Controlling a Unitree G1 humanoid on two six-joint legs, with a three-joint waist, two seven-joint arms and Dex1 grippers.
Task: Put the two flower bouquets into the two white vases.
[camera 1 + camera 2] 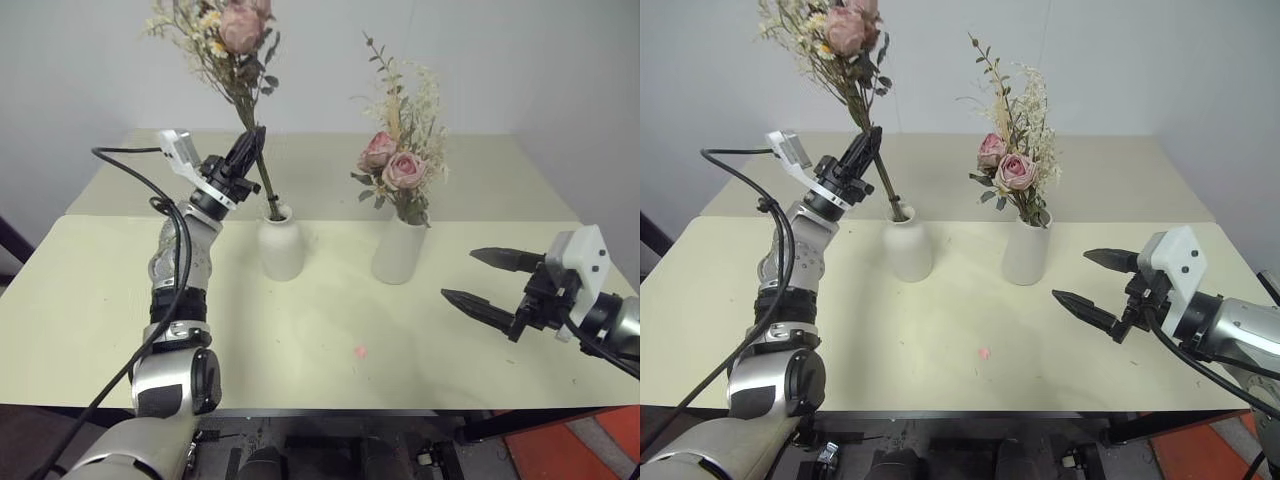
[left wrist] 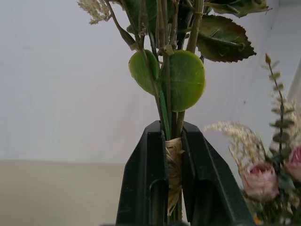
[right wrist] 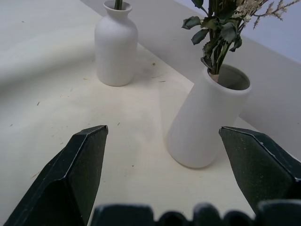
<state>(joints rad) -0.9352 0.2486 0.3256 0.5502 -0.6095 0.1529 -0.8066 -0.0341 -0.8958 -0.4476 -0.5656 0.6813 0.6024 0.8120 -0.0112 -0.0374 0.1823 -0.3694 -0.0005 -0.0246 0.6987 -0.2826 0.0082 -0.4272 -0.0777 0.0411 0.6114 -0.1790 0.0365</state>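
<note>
Two white vases stand side by side on the pale table [image 1: 100, 300]. Cylinder vase [image 1: 399, 250]: holds one bouquet [image 1: 400, 165] upright, stems inside the mouth. Bottle vase [image 1: 281, 244]: stem ends of the second bouquet [image 1: 235, 45] sit in its narrow neck, bunch leaning left. Left gripper [image 1: 248, 150] clamped on that bouquet's tied stems above the neck. Right gripper [image 1: 480, 278] jaws wide apart, holding nothing, hovering right of the cylinder vase.

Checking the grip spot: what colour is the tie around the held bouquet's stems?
Pale straw-beige tie, clearest in the left wrist view.
</note>
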